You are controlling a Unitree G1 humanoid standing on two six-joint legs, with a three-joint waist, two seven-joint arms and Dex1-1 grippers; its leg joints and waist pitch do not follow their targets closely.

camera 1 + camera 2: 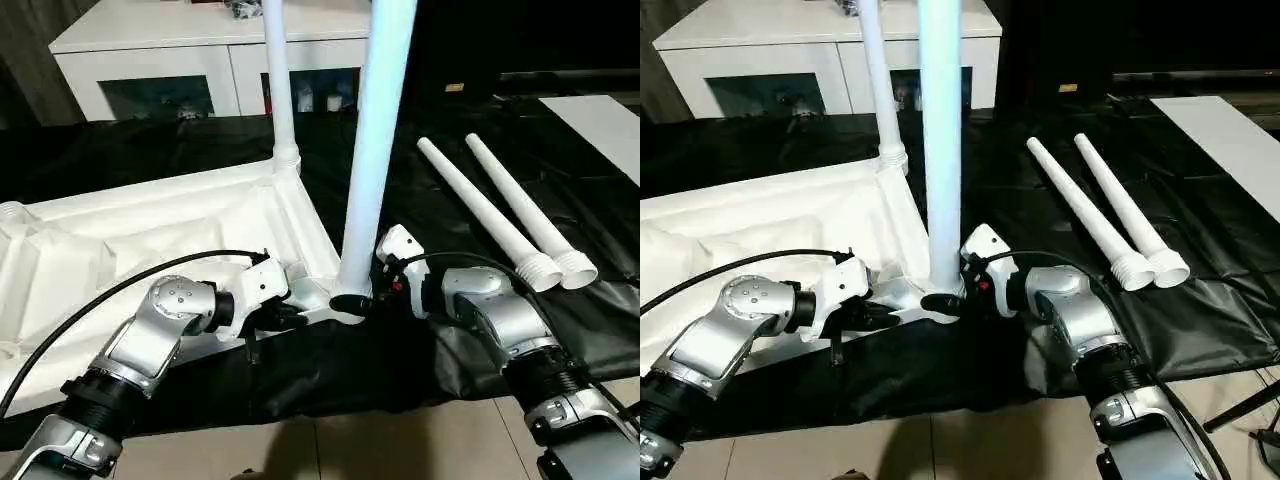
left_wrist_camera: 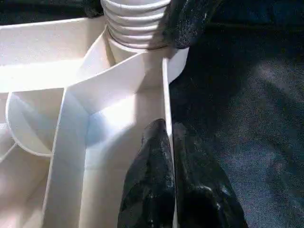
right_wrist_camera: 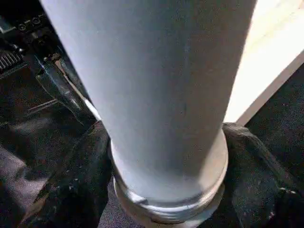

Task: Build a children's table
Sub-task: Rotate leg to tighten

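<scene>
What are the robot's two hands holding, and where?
The left gripper pinches the tabletop's edge wall. The right gripper has its fingers around the upright leg near its threaded bottom end.

Two upright legs rise above the black-covered table: one [image 1: 280, 90] stands in the tabletop's [image 1: 150, 230] far corner socket, the other [image 1: 375, 150] in the near corner, with the right claw [image 1: 352, 302] around its base and the left claw [image 1: 290, 318] pinching the rim beside it. Two loose legs [image 1: 505, 215] lie side by side to the right, touching at their threaded ends. Bare black sheet [image 1: 400, 190] lies open between them and the standing legs.
</scene>
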